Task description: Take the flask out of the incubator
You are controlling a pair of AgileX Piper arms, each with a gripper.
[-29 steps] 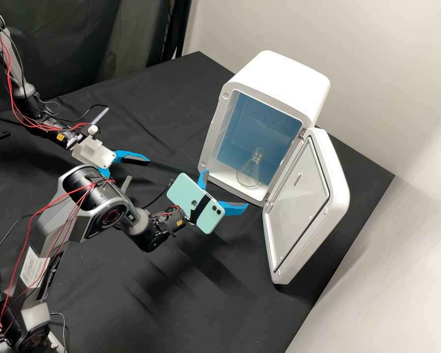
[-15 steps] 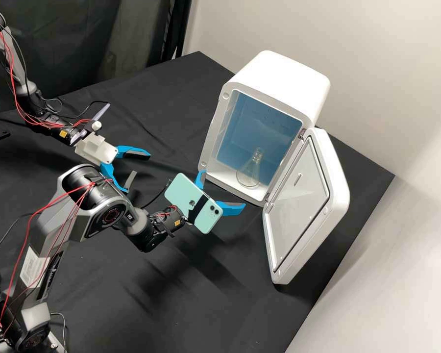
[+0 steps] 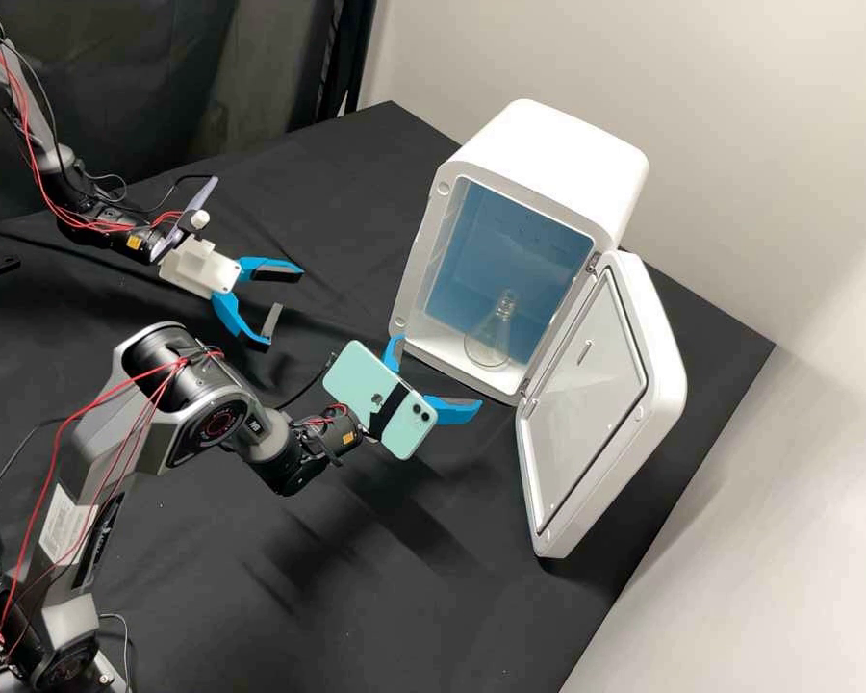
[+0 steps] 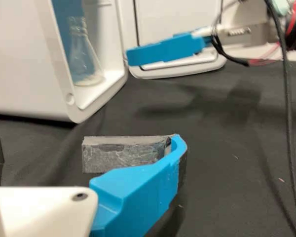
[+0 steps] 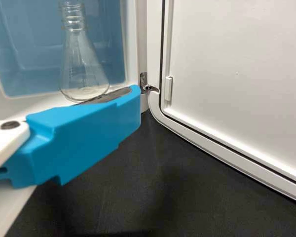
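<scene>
Black bench (image 3: 375, 577) meets a white wall (image 3: 760, 115) behind the incubator (image 3: 539, 164).

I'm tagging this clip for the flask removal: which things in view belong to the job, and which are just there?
Job:
flask, inside the incubator
door, open
right gripper, open at the incubator's mouth
left gripper, open, farther off

Just there:
bench
phone on the right wrist
curtain
</scene>
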